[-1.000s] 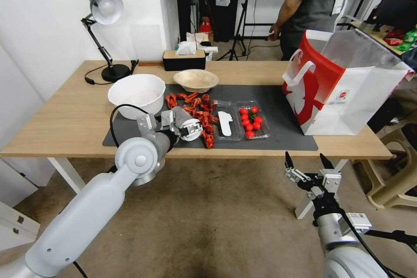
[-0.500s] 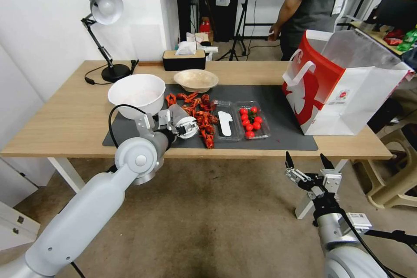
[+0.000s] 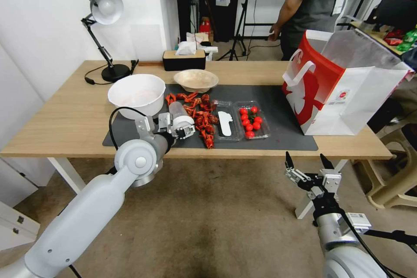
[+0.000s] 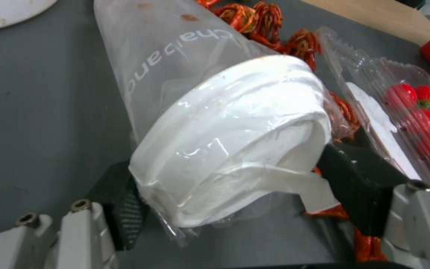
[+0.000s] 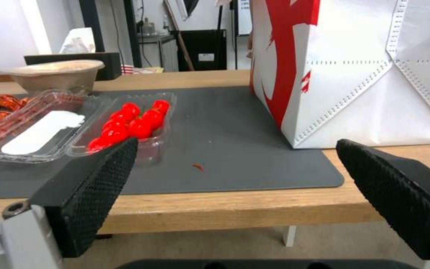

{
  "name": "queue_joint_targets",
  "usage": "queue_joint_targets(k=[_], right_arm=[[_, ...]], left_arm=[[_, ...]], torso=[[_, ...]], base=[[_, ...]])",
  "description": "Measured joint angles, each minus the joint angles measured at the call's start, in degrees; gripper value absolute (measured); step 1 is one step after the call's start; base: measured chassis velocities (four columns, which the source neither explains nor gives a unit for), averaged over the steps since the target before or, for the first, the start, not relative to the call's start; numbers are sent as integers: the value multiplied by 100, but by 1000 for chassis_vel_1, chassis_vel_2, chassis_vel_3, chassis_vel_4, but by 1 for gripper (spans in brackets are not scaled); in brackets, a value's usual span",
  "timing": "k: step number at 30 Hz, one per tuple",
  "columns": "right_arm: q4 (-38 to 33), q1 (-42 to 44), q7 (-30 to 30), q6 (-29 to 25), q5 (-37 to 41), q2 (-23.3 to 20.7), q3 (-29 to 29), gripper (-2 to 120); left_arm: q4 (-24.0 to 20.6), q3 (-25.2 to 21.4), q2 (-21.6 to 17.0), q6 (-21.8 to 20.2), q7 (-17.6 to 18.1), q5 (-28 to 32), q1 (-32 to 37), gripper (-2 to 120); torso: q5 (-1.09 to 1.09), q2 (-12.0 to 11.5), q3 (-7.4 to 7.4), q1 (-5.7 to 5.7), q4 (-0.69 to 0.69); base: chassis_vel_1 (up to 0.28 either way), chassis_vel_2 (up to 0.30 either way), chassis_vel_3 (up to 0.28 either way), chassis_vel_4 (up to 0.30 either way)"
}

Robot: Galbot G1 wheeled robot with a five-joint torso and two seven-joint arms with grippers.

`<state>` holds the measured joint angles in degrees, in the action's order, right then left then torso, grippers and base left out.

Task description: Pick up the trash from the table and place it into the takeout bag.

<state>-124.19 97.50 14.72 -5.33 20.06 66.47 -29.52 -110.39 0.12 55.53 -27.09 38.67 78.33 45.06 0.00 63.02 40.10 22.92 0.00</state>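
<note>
Currently the clear white-lidded plastic cup (image 4: 215, 123) is being grasped near its lid by the left gripper (image 3: 180, 127), fingers (image 4: 120, 203) clenched on it, low over the gray mat (image 3: 278, 108) at 9 o'clock of the tomato tray (image 3: 252, 119). Next, a lift and carry toward 3 o'clock to the takeout bag (image 3: 343, 87) is probably being called for. The right gripper (image 3: 307, 166) is being parked in front of the tabletop (image 3: 56, 121) edge, fingers released.

two bowls (image 3: 137, 91), one bag (image 3: 343, 87), one cup (image 4: 210, 112)
</note>
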Motion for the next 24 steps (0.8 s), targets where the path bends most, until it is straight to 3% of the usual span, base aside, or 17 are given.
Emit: queue_joint_targets(k=[10,15,17,21,23,24], right_arm=[[1,-2,2,0,-20,8,18,100],[-7,-4,3,0,-29,14,37,100],[-20,-6,3,0,-37,18,46,100],[-31,-1,5,0,-51,32,49,100],[-58,17,6,0,-75,49,51,100],[-58,17,6,0,-75,49,51,100]], left_arm=[[-41,-55,-36,164,-54,-64,37,72],[-337,-235,-193,384,-576,-284,202,72],[-596,-332,-396,400,-938,-341,314,72],[-796,-374,-530,468,-1244,-344,363,72],[-925,-377,-582,608,-1617,-345,256,72],[-925,-377,-582,608,-1617,-345,256,72]], torso=[[0,0,0,0,0],[-1,0,0,0,0],[0,0,0,0,1],[0,0,0,0,2],[0,0,0,0,1],[0,0,0,0,1]], base=[[0,0,0,0],[0,0,0,0],[0,0,0,0],[0,0,0,0],[0,0,0,0],[0,0,0,0]])
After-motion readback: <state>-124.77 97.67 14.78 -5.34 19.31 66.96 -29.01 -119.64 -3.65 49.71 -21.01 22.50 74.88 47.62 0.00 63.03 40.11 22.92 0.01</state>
